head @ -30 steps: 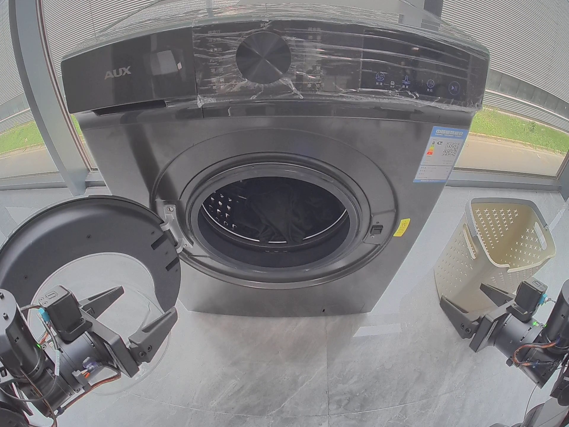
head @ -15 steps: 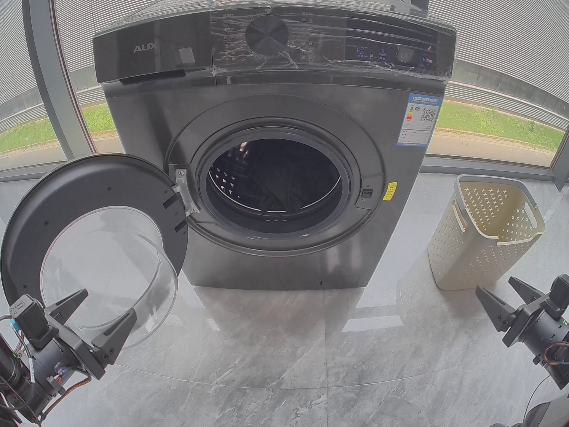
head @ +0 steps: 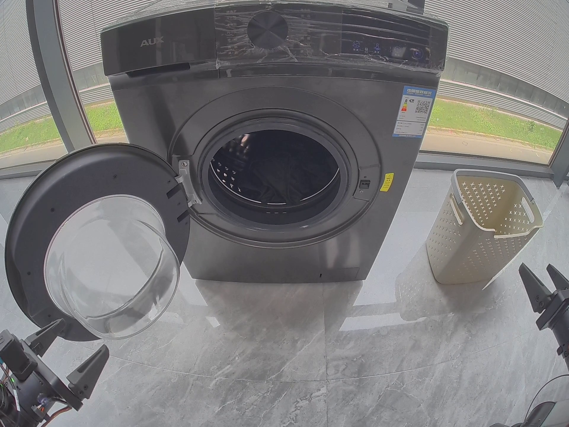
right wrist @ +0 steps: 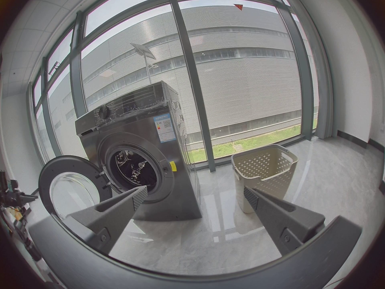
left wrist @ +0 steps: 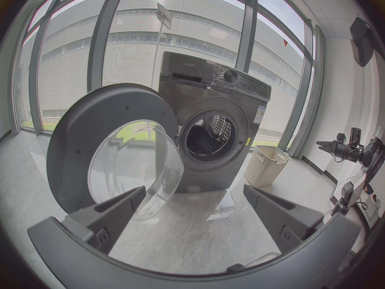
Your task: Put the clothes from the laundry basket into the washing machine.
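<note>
My head camera looks forward and down at the washing machine [head: 296,262] from well back. The left wrist camera sits low, peering between the left fingers [left wrist: 116,209] from the side of the open door [head: 77,185]. The right one peers between the right fingers [right wrist: 116,213] from the side of the laundry basket [head: 468,250]. All three views share machine, door and basket.

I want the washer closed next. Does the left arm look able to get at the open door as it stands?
Probably yes: the open left gripper sits near the door's lower edge, nothing between them.
</note>
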Controlling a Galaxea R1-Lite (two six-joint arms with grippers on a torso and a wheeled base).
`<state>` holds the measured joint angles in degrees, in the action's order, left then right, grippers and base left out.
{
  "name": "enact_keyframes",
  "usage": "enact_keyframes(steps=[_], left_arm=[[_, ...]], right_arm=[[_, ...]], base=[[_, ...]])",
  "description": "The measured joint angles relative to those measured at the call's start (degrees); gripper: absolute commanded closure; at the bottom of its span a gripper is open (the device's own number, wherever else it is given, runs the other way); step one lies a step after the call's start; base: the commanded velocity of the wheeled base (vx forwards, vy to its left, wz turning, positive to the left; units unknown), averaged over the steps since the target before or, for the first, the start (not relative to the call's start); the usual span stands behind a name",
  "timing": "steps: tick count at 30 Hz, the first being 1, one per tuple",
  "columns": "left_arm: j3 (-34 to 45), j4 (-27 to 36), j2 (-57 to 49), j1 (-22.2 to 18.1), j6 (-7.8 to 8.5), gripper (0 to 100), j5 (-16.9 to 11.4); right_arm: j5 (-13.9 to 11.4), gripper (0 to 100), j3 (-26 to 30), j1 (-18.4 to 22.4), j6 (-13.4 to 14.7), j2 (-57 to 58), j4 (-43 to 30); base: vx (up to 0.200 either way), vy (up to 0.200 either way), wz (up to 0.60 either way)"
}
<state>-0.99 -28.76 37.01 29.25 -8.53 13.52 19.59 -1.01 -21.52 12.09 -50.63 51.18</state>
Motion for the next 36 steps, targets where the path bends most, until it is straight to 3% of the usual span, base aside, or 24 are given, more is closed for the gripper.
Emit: enact_keyframes(steps=[5, 14, 23, 27, 31, 36], left_arm=[[0.0, 7.4, -8.1, -3.1, -0.05, 0, -0.1], [0.0, 16.7, -19.0, -12.1, 0.16, 0, -1.2], [0.0, 22.8, -26.6, -20.1, 1.91, 0, -3.7], [0.0, 24.4, -29.5, -22.5, 3.04, 0, -5.0], [0.0, 24.7, -30.8, -23.2, 4.08, 0, -2.4], [0.0, 24.9, -31.7, -23.7, 5.80, 0, 5.7]], right_arm=[[-2.4, 0, 0.0, 3.8, -1.8, 6.5, -8.5], [-9.5, 0, 0.0, 11.5, -6.5, 23.8, -27.7], [-18.3, 0, 0.0, 19.1, -8.9, 41.9, -47.1], [-20.2, 0, 0.0, 21.1, -11.6, 46.3, -50.0], [-19.8, 0, 0.0, 21.8, -13.9, 48.2, -50.1], [-19.5, 0, 0.0, 22.0, -12.6, 49.4, -50.2]], base=[[0.000, 0.000, 0.00], [0.000, 0.000, 0.00], [0.000, 0.000, 0.00], [0.000, 0.000, 0.00], [0.000, 0.000, 0.00], [0.000, 0.000, 0.00]])
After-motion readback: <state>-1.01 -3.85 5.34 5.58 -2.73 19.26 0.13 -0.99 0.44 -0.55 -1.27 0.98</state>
